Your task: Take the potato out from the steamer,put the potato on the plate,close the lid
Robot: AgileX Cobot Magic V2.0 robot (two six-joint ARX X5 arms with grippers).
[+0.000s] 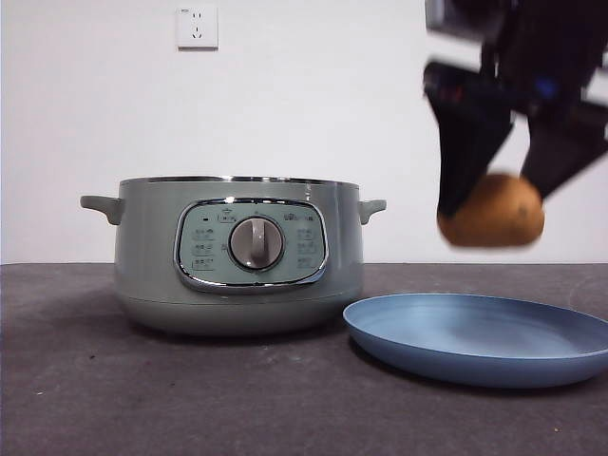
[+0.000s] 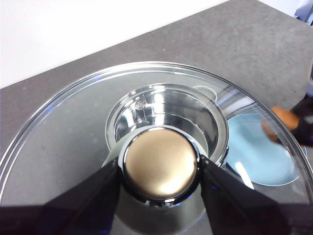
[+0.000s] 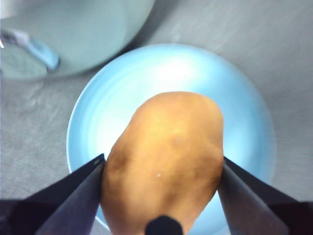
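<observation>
My right gripper (image 1: 494, 195) is shut on the orange-brown potato (image 1: 492, 213) and holds it in the air above the near side of the light-blue plate (image 1: 480, 337). In the right wrist view the potato (image 3: 164, 147) sits between my jaws (image 3: 163, 161), with the plate (image 3: 171, 73) below. The sage-green steamer (image 1: 237, 256) stands open to the left of the plate. My left gripper (image 2: 160, 169) is shut on the knob (image 2: 160, 161) of the glass lid (image 2: 63, 127) and holds it high above the steamer (image 2: 166, 112). The left gripper is out of the front view.
The steamer's edge (image 3: 73, 34) lies close beside the plate. Through the lid I see the plate (image 2: 261, 159) and the potato (image 2: 283, 116). A white wall with a socket (image 1: 197, 27) stands behind the dark table (image 1: 190, 399).
</observation>
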